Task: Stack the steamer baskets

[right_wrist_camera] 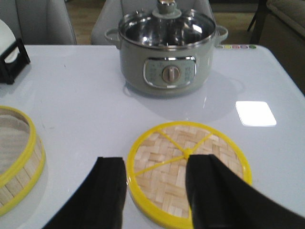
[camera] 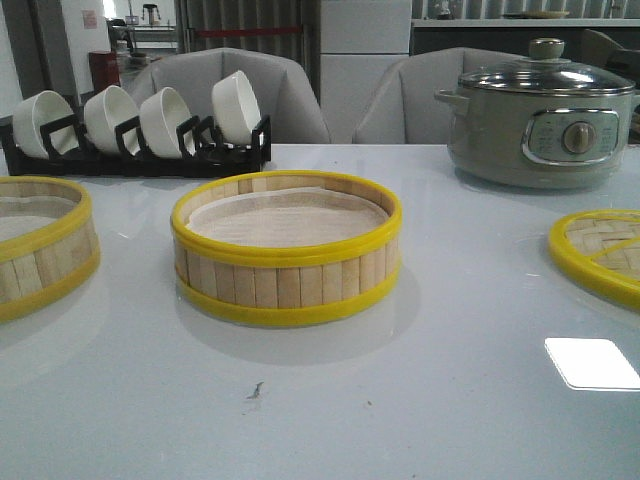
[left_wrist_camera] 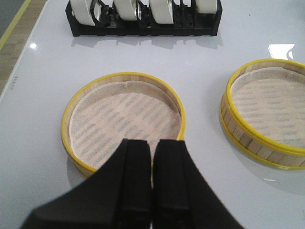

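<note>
Two steamer baskets stand on the white table. One basket (camera: 290, 285) is in the middle in the front view. The other basket (camera: 40, 265) is cut off at the left edge. In the left wrist view my left gripper (left_wrist_camera: 153, 142) is shut and empty, hovering over the near rim of the left basket (left_wrist_camera: 125, 75). The middle basket (left_wrist_camera: 238, 131) lies to its side. My right gripper (right_wrist_camera: 157, 162) is open and empty above the flat woven lid (right_wrist_camera: 190, 143). The middle basket (right_wrist_camera: 21, 183) shows at that view's edge. Neither gripper shows in the front view.
A black rack of white bowls (camera: 140, 125) stands at the back left. A grey electric pot with a glass lid (camera: 545, 115) stands at the back right. The woven lid (camera: 600, 250) lies at the right edge. Grey chairs stand behind the table.
</note>
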You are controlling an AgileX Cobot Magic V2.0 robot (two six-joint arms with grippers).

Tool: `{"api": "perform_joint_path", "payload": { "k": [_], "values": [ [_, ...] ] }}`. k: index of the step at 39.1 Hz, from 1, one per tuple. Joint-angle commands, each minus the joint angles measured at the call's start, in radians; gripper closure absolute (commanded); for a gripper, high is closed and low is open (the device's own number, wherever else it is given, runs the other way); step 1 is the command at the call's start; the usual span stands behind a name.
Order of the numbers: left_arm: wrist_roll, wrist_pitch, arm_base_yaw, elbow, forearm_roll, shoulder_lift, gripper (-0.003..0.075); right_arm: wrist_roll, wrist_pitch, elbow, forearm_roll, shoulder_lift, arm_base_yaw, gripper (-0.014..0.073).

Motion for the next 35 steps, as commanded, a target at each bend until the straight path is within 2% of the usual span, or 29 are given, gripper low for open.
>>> {"api": "perform_joint_path", "payload": {
  "k": [1, 12, 21, 23, 26, 30, 32, 35],
  "values": [
    [0.0, -0.084, -0.007, -0.035, -0.007, 0.001, 0.0625, -0.011, -0.151, -0.038, -0.017, 0.004, -0.002, 0.0181],
    [0.0, -0.083, -0.007, -0.035, -0.007, 0.001, 0.0625, -0.011, -0.142, -0.034, -0.017, 0.004, 0.007, 0.0181],
    [0.0, -0.08, -0.007, -0.035, -0.016, 0.001, 0.0615, -0.011, -0.044, -0.034, -0.017, 0.004, 0.058, 0.0181],
    [0.0, -0.08, -0.007, -0.035, -0.016, 0.001, 0.0589, -0.011, -0.021, -0.034, -0.017, 0.004, 0.058, 0.0181],
    [0.0, -0.082, -0.007, -0.035, -0.016, 0.001, 0.05, -0.011, -0.009, -0.034, -0.017, 0.004, 0.058, 0.0181],
    [0.0, -0.099, -0.007, -0.035, -0.018, 0.001, 0.0322, -0.011, -0.009, -0.034, -0.017, 0.004, 0.058, 0.0181],
    [0.0, -0.109, -0.007, -0.035, -0.027, 0.003, 0.0278, -0.01, -0.009, -0.034, -0.015, 0.004, 0.058, 0.0181],
    [0.0, -0.114, -0.014, -0.035, -0.034, 0.028, 0.0279, -0.01, -0.006, -0.034, -0.015, 0.004, 0.058, 0.0181]
  ]
}}
